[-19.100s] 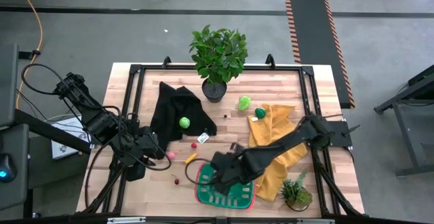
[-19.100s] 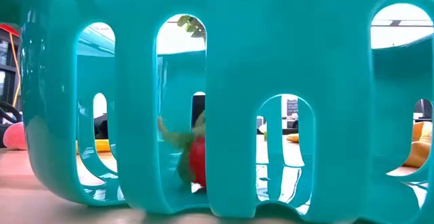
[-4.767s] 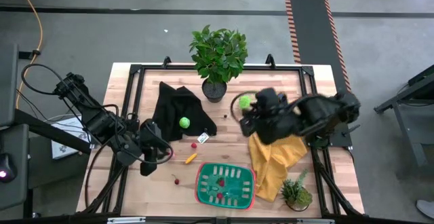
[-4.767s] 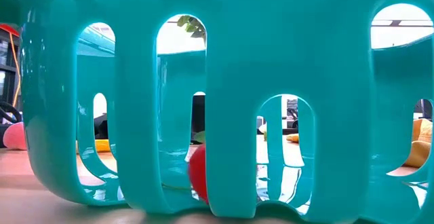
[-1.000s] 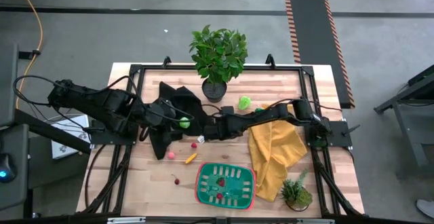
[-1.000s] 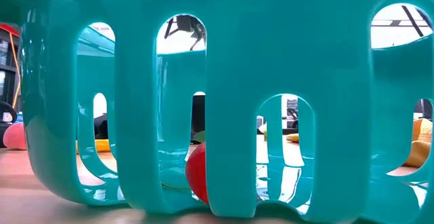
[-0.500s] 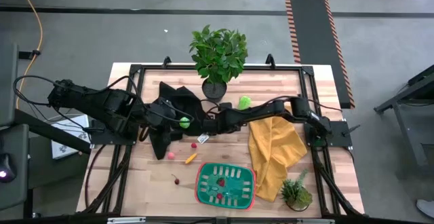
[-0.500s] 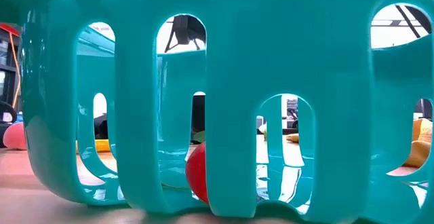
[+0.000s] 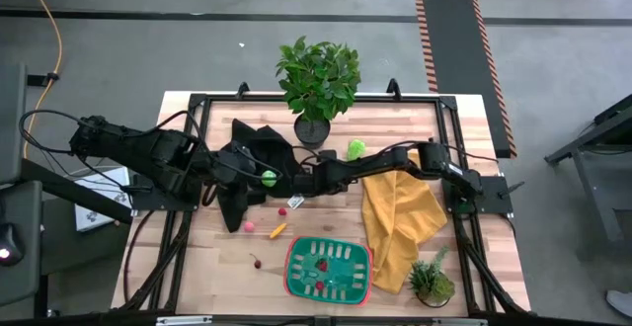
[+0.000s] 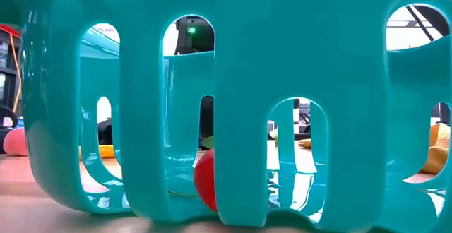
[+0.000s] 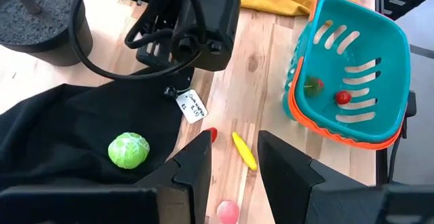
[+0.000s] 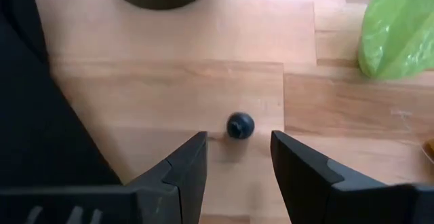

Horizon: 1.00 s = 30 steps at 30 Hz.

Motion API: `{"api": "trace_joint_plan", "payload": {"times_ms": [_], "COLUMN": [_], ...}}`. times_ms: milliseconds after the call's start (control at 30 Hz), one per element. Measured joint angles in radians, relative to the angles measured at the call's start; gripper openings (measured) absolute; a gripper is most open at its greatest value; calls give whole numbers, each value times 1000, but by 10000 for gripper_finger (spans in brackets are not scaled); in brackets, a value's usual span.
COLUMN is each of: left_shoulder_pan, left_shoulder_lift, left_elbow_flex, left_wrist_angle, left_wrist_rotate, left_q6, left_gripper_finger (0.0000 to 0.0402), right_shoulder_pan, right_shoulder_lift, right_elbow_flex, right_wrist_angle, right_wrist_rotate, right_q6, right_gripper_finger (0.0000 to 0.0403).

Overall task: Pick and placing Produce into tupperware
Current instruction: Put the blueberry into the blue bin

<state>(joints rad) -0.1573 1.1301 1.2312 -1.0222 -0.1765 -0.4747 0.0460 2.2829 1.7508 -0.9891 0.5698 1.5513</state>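
The right gripper (image 9: 299, 181) has come down and now hangs over the wood just right of the black cloth (image 9: 259, 158). Its jaws stand apart and hold nothing; a small dark round piece (image 12: 240, 125) lies between their tips in the wrist view, so I judge this piece is the next pick.

The left gripper (image 9: 241, 165) stays over the black cloth, jaws also apart and empty, near the lime-green ball (image 11: 128, 150).

The green tray-like container with red rim (image 9: 293, 278) is at lower centre and already holds red pieces (image 9: 320, 265). A pink ball (image 9: 250, 225) and a yellow piece (image 9: 278, 230) remain outside.
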Motion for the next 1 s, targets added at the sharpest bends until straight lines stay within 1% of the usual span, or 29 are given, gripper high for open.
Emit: {"api": "trace_joint_plan", "payload": {"times_ms": [500,767,1000], "left_shoulder_pan": [0,0,0], "left_shoulder_lift": [0,0,0], "left_elbow_flex": [0,0,0], "left_wrist_angle": [-3,-21,-29], "left_wrist_rotate": [0,0,0], "left_q6": [3,3,3], "left_gripper_finger": [111,111,111], "right_shoulder_pan": [-2,19,21], "right_shoulder_lift": [0,27,29], "right_elbow_flex": [0,0,0], "right_wrist_angle": [-5,7,10], "right_wrist_rotate": [82,130,125], "right_q6": [-5,22,22], "right_gripper_finger": [154,154,154]}}
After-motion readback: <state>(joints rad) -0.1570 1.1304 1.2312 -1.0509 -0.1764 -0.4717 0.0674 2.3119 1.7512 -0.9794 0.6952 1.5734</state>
